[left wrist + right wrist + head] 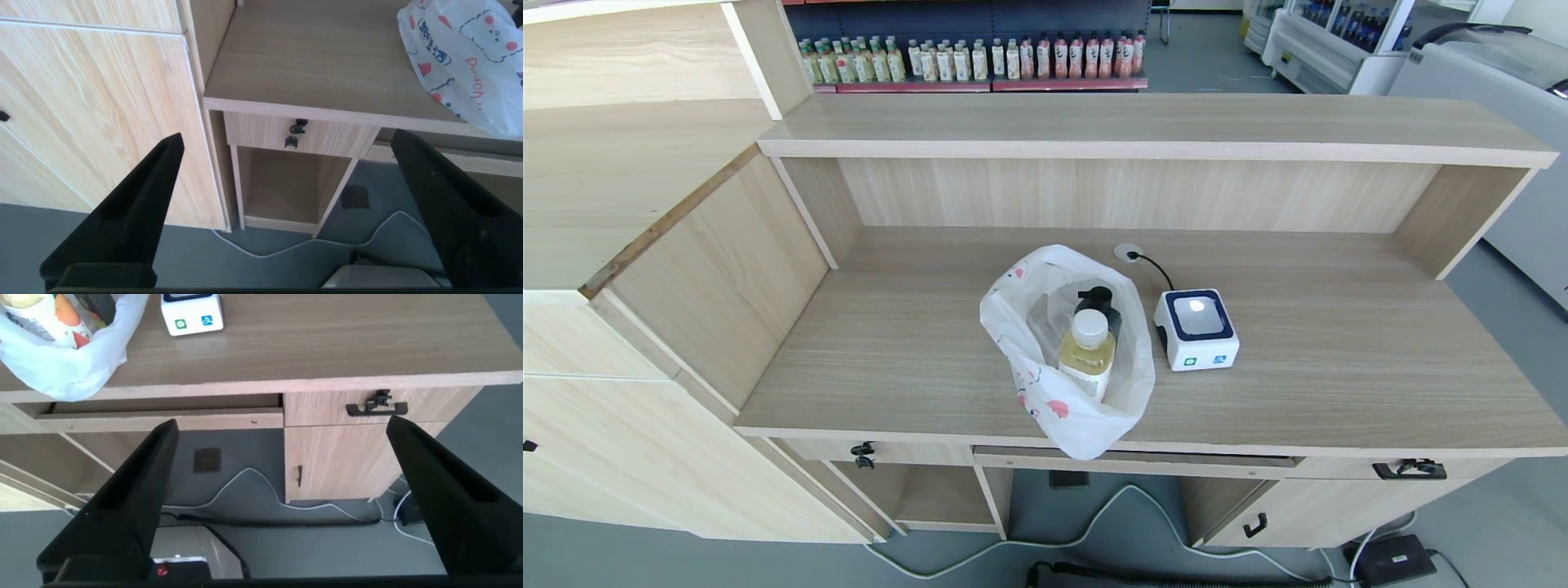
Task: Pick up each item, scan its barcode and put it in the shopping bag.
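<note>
I see a light wooden counter (1339, 343) with a tall back wall and a ledge on top. The white shopping bag (1066, 392) with little pink pictures sits near the front of it. Its bottom hangs a bit over the front edge.

2 things stand inside the bag. One is a yellow drink bottle (1086, 347) with a white cap, and behind it is a pump bottle (1098, 300) with a black top.

The white barcode scanner (1196, 329) sits just beside the bag on its right, and its window is lit. A black cable (1156, 266) runs from the scanner to a round hole (1128, 251) behind the bag.

Far behind the bag, past the counter, a store shelf (972, 82) holds a long row of drinks. Freezers (1478, 73) stand off to the right. Below the bag, the floor (768, 563) is grey with cords lying on it.

My left gripper (288, 139) is raised higher than the counter top, to the bag's left. Its fingers are spread wide apart. My right gripper (282, 423) is raised too, to the bag's right, and it is also spread wide.
</note>
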Available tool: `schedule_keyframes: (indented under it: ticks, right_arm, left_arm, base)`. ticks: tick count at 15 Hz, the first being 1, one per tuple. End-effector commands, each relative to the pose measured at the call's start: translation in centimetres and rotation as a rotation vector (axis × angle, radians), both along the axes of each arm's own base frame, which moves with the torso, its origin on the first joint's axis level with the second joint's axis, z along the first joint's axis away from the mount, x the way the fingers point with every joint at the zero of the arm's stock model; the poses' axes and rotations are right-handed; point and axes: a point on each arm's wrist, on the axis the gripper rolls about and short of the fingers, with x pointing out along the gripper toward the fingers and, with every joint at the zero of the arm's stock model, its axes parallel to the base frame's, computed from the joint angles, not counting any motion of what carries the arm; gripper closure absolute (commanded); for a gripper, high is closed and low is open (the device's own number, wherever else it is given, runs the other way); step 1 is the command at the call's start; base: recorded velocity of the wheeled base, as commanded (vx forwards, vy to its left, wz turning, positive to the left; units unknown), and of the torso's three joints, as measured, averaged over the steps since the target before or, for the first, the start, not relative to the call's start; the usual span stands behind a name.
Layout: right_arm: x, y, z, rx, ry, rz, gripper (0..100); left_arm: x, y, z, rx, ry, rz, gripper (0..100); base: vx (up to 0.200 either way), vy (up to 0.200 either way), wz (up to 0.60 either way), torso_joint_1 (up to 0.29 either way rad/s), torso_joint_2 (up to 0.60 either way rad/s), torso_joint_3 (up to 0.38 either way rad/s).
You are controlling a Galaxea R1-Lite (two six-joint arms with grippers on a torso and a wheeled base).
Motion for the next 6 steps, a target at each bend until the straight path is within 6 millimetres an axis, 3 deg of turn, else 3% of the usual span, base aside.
schedule_keyframes:
  ticks: [1, 6]
  right_arm:
    - [0.01, 0.0, -0.01, 0.0, 0.002, 0.0, 0]
    - [0.01, 0.0, -0.04, -0.007, 0.005, 0.002, 0]
  left_arm:
    - [0.0, 0.0, 0.0, -0.001, -0.001, 0.001, 0]
    - [0.0, 0.0, 0.0, -0.001, -0.001, 0.001, 0]
  base:
    - [0.0, 0.0, 0.0, 0.0, 0.0, 0.0]
    - [0.0, 0.0, 0.0, 0.0, 0.0, 0.0]
